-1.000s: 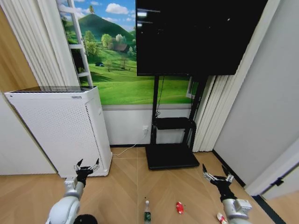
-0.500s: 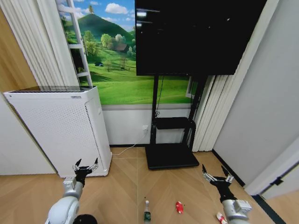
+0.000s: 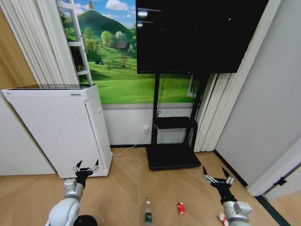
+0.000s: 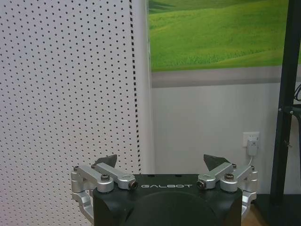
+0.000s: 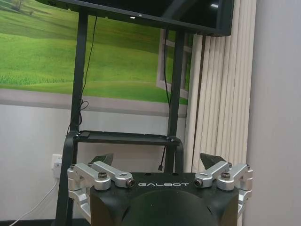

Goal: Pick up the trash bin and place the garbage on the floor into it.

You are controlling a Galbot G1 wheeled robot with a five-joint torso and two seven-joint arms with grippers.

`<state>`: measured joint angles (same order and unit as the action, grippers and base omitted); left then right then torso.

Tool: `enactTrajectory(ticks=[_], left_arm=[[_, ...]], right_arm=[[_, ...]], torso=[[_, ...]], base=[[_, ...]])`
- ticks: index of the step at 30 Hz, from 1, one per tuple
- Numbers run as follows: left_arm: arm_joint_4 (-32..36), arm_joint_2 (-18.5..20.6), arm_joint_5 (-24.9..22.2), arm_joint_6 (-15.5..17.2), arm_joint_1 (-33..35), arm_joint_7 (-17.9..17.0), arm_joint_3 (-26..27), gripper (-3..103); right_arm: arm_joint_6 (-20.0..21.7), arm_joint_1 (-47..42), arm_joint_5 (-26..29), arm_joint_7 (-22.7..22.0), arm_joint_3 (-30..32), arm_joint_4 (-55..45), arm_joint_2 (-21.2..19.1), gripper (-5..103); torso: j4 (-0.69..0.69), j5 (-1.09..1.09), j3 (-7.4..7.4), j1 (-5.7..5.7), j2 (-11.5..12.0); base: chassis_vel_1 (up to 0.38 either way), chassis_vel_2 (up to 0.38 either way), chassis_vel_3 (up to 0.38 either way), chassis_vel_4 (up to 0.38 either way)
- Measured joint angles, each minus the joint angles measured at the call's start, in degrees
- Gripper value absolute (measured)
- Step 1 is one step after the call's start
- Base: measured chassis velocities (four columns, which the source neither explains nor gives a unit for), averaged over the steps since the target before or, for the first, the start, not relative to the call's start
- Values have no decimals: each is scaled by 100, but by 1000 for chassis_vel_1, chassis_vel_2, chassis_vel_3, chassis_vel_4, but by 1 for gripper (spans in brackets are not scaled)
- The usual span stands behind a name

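On the floor (image 3: 122, 188) lies the garbage: a clear bottle with a green label (image 3: 148, 214), a crushed red can (image 3: 180, 208), and a red-and-white wrapper (image 3: 222, 218) partly behind my right arm. The black trash bin (image 3: 86, 220) shows as a dark round edge at the picture's bottom, beside my left arm. My left gripper (image 3: 86, 167) (image 4: 162, 162) is open, held in the air, facing the white appliance. My right gripper (image 3: 216, 177) (image 5: 157, 160) is open too, raised above the floor, facing the TV stand. Neither holds anything.
A tall white perforated appliance (image 3: 61, 127) (image 4: 61, 94) stands at the left against the wall. A black TV stand (image 3: 173, 155) (image 5: 122, 136) with a large screen (image 3: 197, 35) is ahead. Curtains and a grey wall (image 3: 263, 117) close the right side.
The whole head view has shifted slightly, so the camera moved. Both arms hold the same raised, open pose, and the litter lies where it was.
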<state>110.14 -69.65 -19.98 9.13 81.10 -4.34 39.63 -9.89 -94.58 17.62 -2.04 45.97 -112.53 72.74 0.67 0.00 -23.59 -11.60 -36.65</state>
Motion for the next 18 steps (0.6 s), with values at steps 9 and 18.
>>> enactTrajectory(ticks=[9, 18], left_arm=[[64, 9, -9, 3, 66, 3, 53, 100], [106, 4, 1, 11, 113, 6, 70, 100]], right_arm=[[-4, -42, -31, 12, -3, -39, 38, 100], [-27, -117, -34, 15, 39, -124, 43, 100]], torso=[[0, 0, 147, 93, 239], [0, 0, 287, 182, 468]], base=[[0, 0, 0, 0], [0, 0, 0, 0]])
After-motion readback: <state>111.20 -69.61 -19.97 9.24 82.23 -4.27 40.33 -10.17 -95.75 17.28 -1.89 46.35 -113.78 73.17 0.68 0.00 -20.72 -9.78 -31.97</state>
